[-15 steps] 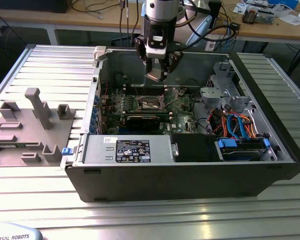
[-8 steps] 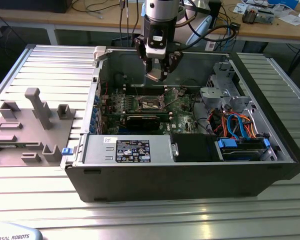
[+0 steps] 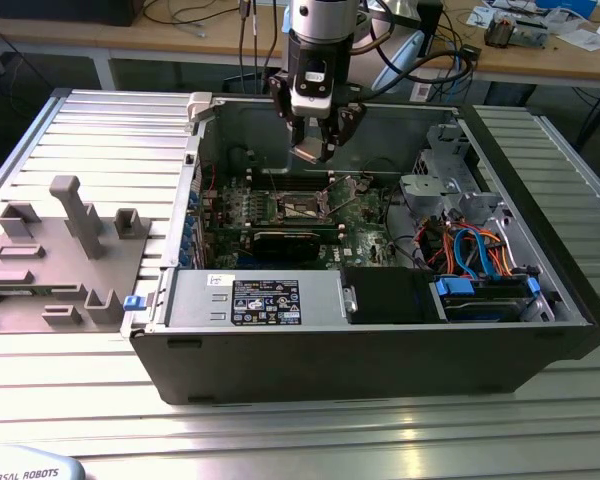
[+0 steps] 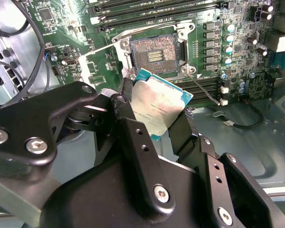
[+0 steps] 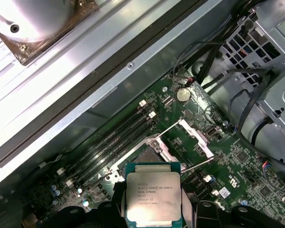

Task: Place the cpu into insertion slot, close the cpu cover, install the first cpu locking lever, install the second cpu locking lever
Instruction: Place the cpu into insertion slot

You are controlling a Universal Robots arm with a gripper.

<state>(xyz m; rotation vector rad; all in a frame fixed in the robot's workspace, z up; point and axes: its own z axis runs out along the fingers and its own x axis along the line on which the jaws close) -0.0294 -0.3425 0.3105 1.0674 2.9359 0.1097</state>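
Note:
My gripper [image 3: 315, 152] hangs inside the open computer case, above the green motherboard. It is shut on the cpu [image 4: 159, 107], a flat square chip with a dull silver top, gripped by two opposite edges between black fingers [image 4: 126, 97]. The cpu [image 5: 153, 197] hovers just off one side of the insertion slot [image 4: 154, 52], which lies open with its contact field bare. The cpu cover [image 5: 195, 137] stands swung up beside the slot [image 5: 141, 154]. Two thin wire levers [image 4: 202, 90] are raised off the socket. In the exterior view the slot [image 3: 302, 207] lies below the gripper.
Long memory slots [image 5: 109, 142] run beside the socket. A black card [image 3: 290, 243] lies nearer the case front, then the power supply [image 3: 255, 300] and a drive bay with blue cables [image 3: 475, 265]. A grey fixture block [image 3: 55, 250] sits at the exterior view's left.

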